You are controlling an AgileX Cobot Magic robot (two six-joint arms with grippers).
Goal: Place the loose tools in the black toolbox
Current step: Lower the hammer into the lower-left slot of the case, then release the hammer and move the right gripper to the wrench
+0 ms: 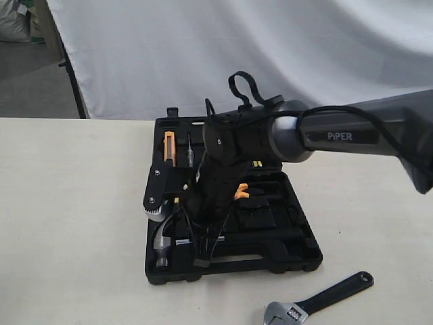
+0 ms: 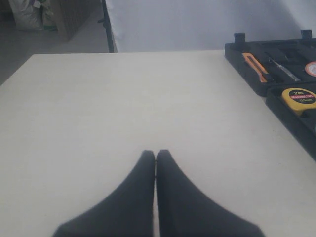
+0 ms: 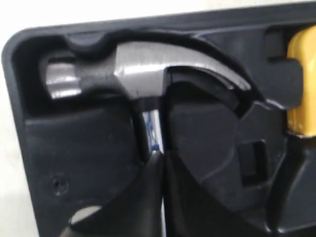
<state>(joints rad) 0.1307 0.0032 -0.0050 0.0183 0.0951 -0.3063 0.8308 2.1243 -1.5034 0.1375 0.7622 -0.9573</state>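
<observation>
The black toolbox (image 1: pixel 298 254) lies open on the table. The steel claw hammer (image 3: pixel 143 69) rests head-first in its recess at the case's front left corner (image 1: pixel 162 245). My right gripper (image 3: pixel 160 154) is shut, its tips pressed together right over the hammer's neck just below the head. The silver adjustable wrench (image 1: pixel 318 301) lies loose on the table in front of the case, at its right. A round red-and-white tape roll (image 2: pixel 312 68) shows at the left wrist view's edge, inside the case. My left gripper (image 2: pixel 156 154) is shut and empty over bare table beside the toolbox (image 2: pixel 237 54).
The right arm (image 1: pixel 338 135) reaches across the case and hides much of its middle. In the case sit an orange utility knife (image 1: pixel 170 147), a yellow tape measure (image 2: pixel 298 96) and orange-handled pliers (image 1: pixel 241 191). A white backdrop hangs behind the table.
</observation>
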